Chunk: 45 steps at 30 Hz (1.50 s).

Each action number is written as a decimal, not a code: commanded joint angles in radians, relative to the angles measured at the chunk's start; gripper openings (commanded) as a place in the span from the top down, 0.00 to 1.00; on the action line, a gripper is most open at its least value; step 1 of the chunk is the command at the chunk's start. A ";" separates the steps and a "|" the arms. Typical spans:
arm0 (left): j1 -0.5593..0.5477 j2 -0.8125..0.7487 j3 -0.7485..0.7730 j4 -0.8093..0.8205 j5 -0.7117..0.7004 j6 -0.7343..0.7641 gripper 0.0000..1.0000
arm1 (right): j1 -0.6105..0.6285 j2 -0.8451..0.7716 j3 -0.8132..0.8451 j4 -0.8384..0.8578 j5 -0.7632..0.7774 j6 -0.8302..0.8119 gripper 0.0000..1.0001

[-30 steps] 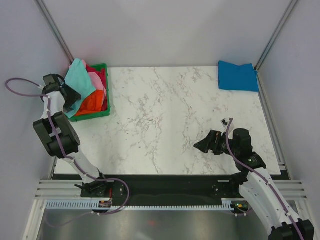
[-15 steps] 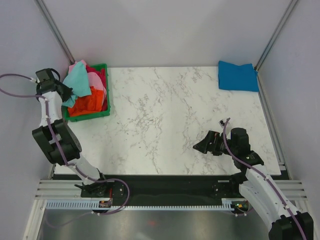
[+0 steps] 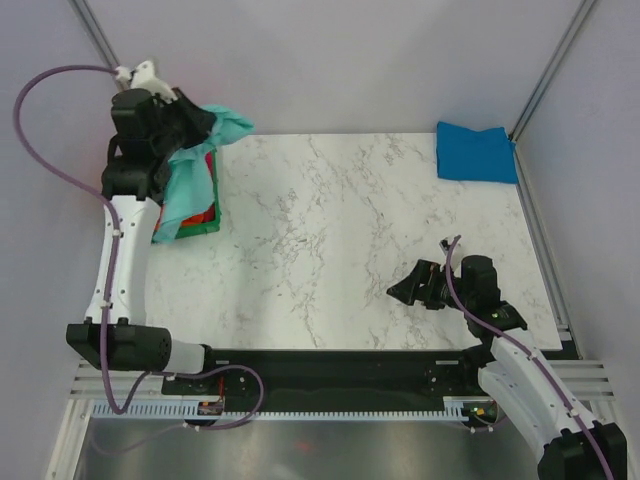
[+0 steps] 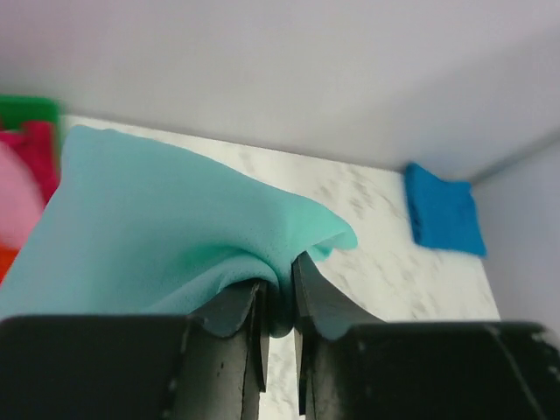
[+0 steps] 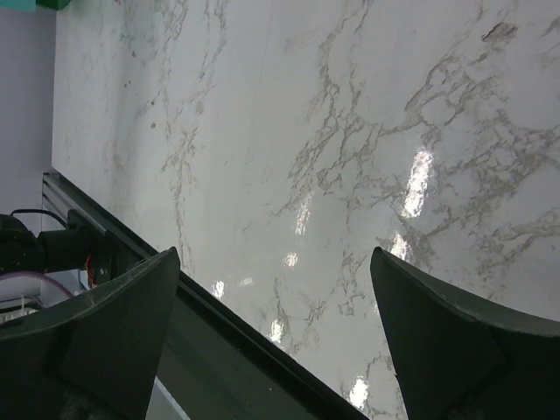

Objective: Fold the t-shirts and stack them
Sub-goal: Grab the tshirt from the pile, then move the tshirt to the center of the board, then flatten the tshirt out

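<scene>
Left gripper [image 4: 278,306], raised high, pinches one teal shirt [image 3: 188,178] above the crate [image 3: 200,228]. Right gripper [image 3: 402,291] hangs low, fingers spread. One blue shirt [image 3: 475,152] lies folded.

You are viewing bright, even light glinting in spots off the marble table [image 5: 420,184], the left wrist view's left edge blurring.

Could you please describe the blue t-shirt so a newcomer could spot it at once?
On the white marble table, look to the far right corner. The blue t-shirt lies there folded flat, alone. The other shirts are bunched at the far left by the green crate, the mint-teal t-shirt pinched in the left gripper.
</scene>
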 commanded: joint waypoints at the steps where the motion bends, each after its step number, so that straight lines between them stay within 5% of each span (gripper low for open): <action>1: -0.232 -0.040 0.071 -0.004 0.100 0.096 0.78 | 0.005 -0.023 0.038 0.017 0.091 0.001 0.02; 3: -0.338 -0.019 0.050 -0.045 0.066 0.094 0.75 | 0.005 -0.043 0.100 -0.043 0.184 0.003 0.02; 5: -0.507 0.026 -0.031 -0.058 0.043 0.070 0.61 | 0.005 -0.057 0.160 -0.095 0.257 0.011 0.02; 8: -0.731 0.127 -0.160 -0.076 -0.027 0.027 0.15 | 0.005 -0.087 0.302 -0.205 0.419 0.046 0.02; 9: -0.770 0.150 -0.205 -0.085 -0.049 0.013 0.10 | 0.005 -0.101 0.331 -0.236 0.503 0.058 0.02; 14: -0.857 0.170 -0.314 -0.084 -0.118 -0.062 0.08 | 0.005 -0.103 0.489 -0.440 0.690 0.044 0.02; 19: -0.851 0.020 -0.433 -0.081 -0.257 -0.085 0.06 | 0.005 0.015 0.450 -0.382 0.463 0.012 0.02; 25: -0.622 -0.026 -0.495 -0.079 -0.235 -0.111 0.09 | 0.060 0.179 0.419 -0.272 0.375 -0.017 0.02; 29: -0.500 -0.044 -0.533 -0.067 -0.179 -0.114 0.11 | 0.207 0.453 0.570 -0.262 0.477 -0.049 0.02; 36: -0.486 -0.104 -0.692 -0.025 -0.149 -0.144 0.13 | 0.442 0.891 0.897 -0.262 0.669 -0.123 0.02; 45: -0.489 -0.396 -0.969 -0.007 -0.090 -0.179 0.17 | 0.460 1.338 1.324 -0.360 0.794 -0.250 0.02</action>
